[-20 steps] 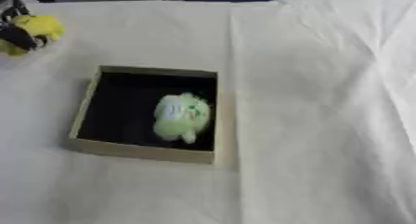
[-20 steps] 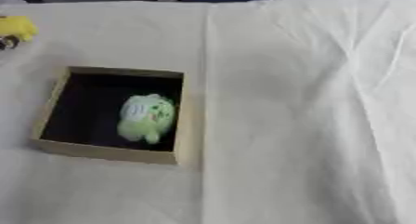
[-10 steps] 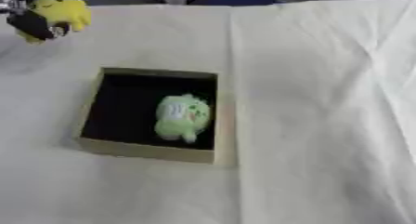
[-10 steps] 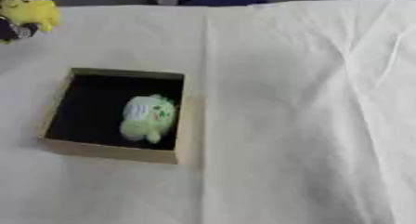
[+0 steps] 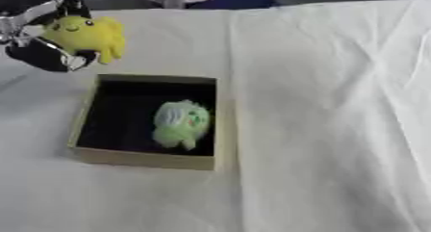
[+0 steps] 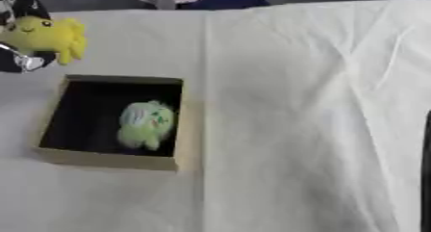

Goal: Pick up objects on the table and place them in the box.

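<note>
Holding a yellow plush toy (image 5: 86, 35), the left hand (image 5: 38, 53) hung at the upper left of the scene, its black fingers curled round the toy from behind and beneath. Silver parts of the hand showed beside the toy's face, and most of the palm was hidden by the toy itself. The toy's small dark eyes and mouth faced up and toward the camera, and it was lifted clear of the white tablecloth (image 5: 328, 106).

Just below the hand and a little to its right stood the box (image 5: 141, 158), a shallow square tray with tan cardboard walls and a dark inside. The yellow toy hung over the cloth beside the box's far left corner, not yet above its opening. Inside the box, toward the side farther from the hand, lay a pale green plush toy (image 5: 181, 123), resting on the dark floor near the right wall.

Well away to the hand's right the cloth ran in long creases. A dark part of the right hand appeared at the far right edge of the right eye view.
</note>
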You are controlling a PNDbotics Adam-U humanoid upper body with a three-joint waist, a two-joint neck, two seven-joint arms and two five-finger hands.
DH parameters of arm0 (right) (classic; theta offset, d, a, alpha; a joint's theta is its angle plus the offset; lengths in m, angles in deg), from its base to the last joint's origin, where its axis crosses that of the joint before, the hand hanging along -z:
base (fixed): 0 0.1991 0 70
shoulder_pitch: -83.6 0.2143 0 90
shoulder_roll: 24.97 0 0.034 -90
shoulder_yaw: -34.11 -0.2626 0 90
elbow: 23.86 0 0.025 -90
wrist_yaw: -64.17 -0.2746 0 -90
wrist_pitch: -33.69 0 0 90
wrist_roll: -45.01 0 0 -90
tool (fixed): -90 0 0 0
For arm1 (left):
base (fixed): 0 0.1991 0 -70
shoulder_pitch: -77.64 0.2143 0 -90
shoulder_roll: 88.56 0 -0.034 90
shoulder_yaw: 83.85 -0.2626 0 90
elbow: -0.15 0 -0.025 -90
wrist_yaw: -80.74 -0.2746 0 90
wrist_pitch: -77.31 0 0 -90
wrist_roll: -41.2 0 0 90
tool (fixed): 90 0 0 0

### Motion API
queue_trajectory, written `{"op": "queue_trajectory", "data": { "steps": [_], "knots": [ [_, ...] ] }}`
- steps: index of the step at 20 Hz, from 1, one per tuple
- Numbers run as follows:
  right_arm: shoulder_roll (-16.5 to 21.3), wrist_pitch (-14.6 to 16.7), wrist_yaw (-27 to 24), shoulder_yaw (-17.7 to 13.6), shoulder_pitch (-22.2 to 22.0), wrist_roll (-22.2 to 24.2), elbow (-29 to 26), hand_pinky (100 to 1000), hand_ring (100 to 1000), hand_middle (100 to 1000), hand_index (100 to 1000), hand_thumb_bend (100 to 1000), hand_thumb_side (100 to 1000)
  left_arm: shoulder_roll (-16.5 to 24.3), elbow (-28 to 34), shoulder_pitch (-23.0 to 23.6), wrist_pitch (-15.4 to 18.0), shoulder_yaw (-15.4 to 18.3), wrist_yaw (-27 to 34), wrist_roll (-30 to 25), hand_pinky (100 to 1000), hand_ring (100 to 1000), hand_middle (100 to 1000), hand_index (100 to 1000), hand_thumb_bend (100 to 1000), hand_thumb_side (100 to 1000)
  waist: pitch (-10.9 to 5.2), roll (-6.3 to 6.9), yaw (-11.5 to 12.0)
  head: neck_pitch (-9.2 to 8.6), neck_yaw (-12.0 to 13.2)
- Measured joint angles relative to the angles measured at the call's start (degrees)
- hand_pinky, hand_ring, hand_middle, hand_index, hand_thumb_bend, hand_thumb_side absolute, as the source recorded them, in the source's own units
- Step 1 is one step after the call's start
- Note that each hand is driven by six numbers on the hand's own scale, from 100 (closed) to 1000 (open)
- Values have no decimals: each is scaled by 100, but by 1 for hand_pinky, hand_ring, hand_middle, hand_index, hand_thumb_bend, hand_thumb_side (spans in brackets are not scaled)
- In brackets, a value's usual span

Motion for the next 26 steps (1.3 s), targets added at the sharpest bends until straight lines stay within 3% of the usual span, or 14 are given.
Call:
{"op": "queue_trajectory", "data": {
  "steps": [8,11,20,21,22,24,26],
  "knots": [
    [-28,-10,2,21,-1,13,-19,810,938,527,786,100,886,118,574,219,-67,-71,253,-54,517,606,551,698,284,232,0,-3,-9,14,-25],
    [-59,-2,3,22,-1,23,-38,810,938,527,786,100,886,109,701,242,19,-272,291,-174,537,624,572,715,298,239,-1,-31,-23,14,-25],
    [-97,5,9,24,-11,34,-68,811,939,527,786,100,886,-200,644,206,133,-701,-163,-422,586,671,620,756,344,257,-10,-34,-29,15,-26],
    [-106,6,9,24,-19,34,-69,811,940,527,786,100,886,-247,602,196,155,-743,-216,-441,591,675,625,761,389,258,-10,-35,-32,15,-26],
    [-111,6,8,24,-25,35,-69,811,940,527,786,100,886,-290,564,183,180,-784,-258,-458,592,677,627,762,349,260,-11,-35,-34,14,-27],
    [-116,6,3,23,-42,35,-69,811,941,527,785,100,886,-371,492,165,240,-859,-326,-491,621,708,662,786,371,272,-11,-33,-37,14,-28],
    [-117,6,-6,22,-47,34,-70,811,941,527,786,100,886,-433,415,162,304,-928,-419,-545,707,789,755,853,427,303,-11,-32,-42,14,-28]
  ]
}}
